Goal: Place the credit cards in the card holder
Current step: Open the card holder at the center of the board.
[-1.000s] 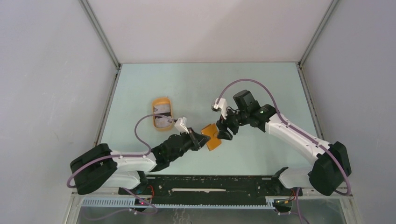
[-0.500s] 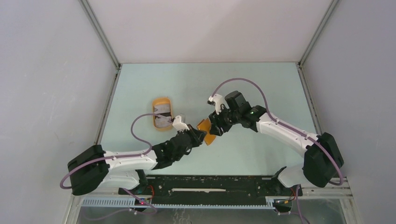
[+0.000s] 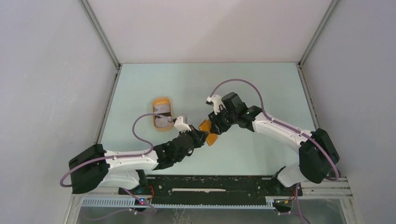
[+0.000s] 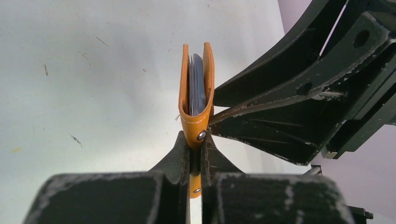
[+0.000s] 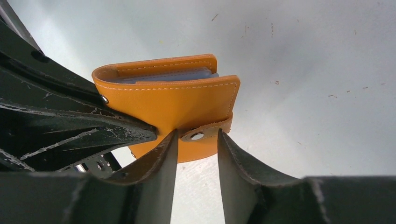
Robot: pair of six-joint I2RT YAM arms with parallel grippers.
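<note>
R pincer (image 5: 197,140) has swung in on the wallet (image 3: 210,138) & narrowed; jaws now astride the tab (image 5: 205,134), gap showing, no grip yet; L pincer (image 4: 195,140) clamped tight on wallet's edge, holding it upright just right of the tray (image 3: 161,103); opening's next, I reckon. Wallet: orange, folded, grey-blue layers inside; cards (image 3: 162,122) lie in the tray.

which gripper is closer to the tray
left. the left gripper clamps the wallet just right of the tray; the right gripper is on the wallet's far side, farther from the tray
</note>
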